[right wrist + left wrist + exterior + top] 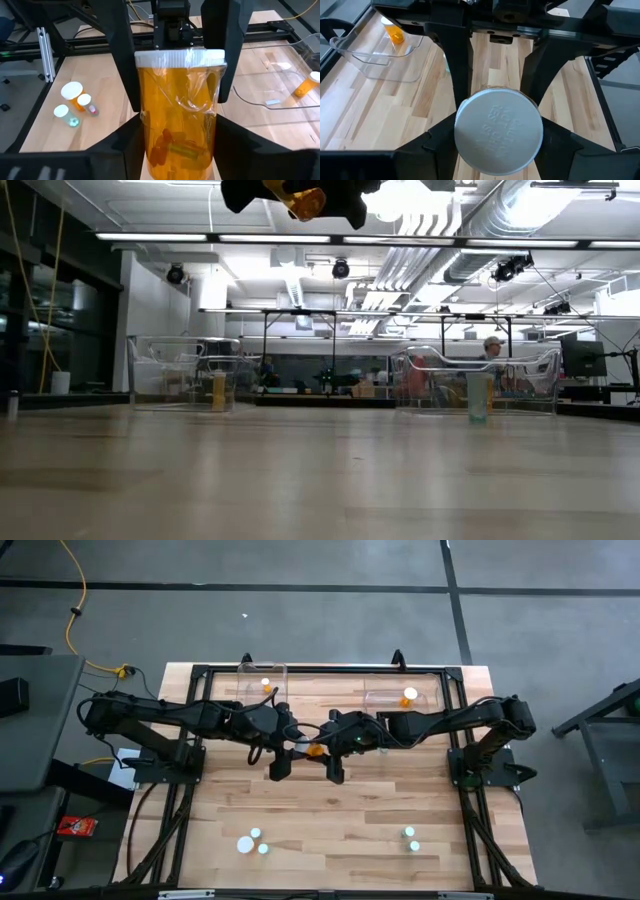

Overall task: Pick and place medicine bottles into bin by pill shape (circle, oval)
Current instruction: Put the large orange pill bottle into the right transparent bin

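Observation:
One amber medicine bottle (316, 750) with a white cap hangs high over the table's middle, between my two grippers, and also shows at the top of the low view (305, 200). My left gripper (495, 150) is shut on its cap end. My right gripper (177, 150) is shut on its amber body. The bottle lies about level, cap toward the left arm and base toward the right arm. Dark pills lie in its lower part (175, 147). My left gripper pinches the rim of the white cap (460, 135) between its two fingers, one on each side. The fingers come from the table's left, slanting down, and lie along the bottle. The bottle is lifted clear of the table. My right gripper has its two fingers on opposite sides of the amber body (145, 135), near the base end. The fingers come from the table's right, slanting down, and lie along the bottle. The bottle stays clear of the table, its cap (180, 57) pointing away.
Two clear bins stand at the far edge. The left bin (285, 668) and the right bin (372, 692) each hold an orange bottle (266, 683) (410, 695). More white-capped bottles stand near the front edge in a left group (250, 842) and a right group (411, 838).

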Controlling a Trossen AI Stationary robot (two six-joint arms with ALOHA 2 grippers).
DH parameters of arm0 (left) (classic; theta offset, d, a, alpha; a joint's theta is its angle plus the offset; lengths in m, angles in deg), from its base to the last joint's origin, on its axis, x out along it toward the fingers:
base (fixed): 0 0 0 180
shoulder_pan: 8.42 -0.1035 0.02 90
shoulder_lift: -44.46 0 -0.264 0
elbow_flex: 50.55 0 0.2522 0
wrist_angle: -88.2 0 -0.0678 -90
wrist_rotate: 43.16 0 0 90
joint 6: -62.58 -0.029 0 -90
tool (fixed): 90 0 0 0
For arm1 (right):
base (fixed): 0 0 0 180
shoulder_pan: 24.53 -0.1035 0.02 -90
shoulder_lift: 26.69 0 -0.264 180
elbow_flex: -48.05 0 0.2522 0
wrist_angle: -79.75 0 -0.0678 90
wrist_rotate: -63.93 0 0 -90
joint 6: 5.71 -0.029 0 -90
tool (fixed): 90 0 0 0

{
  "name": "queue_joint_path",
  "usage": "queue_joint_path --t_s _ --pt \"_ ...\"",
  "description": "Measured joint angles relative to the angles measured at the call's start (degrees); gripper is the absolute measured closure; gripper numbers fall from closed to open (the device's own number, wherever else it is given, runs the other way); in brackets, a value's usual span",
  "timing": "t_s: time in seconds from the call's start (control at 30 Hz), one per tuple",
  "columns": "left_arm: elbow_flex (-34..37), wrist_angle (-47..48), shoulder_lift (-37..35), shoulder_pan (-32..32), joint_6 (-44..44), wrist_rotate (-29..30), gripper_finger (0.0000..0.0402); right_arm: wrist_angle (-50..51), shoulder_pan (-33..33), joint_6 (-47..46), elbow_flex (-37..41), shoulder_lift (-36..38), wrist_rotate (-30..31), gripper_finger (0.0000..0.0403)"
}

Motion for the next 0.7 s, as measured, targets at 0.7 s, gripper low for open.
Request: queue_joint_path --t_s 0.7 --pt "0.02 0.03 -2.49 -0.72 0.77 0.17 0.016 7.72 3.11 2.2 0.02 5.72 0.63 0.0239"
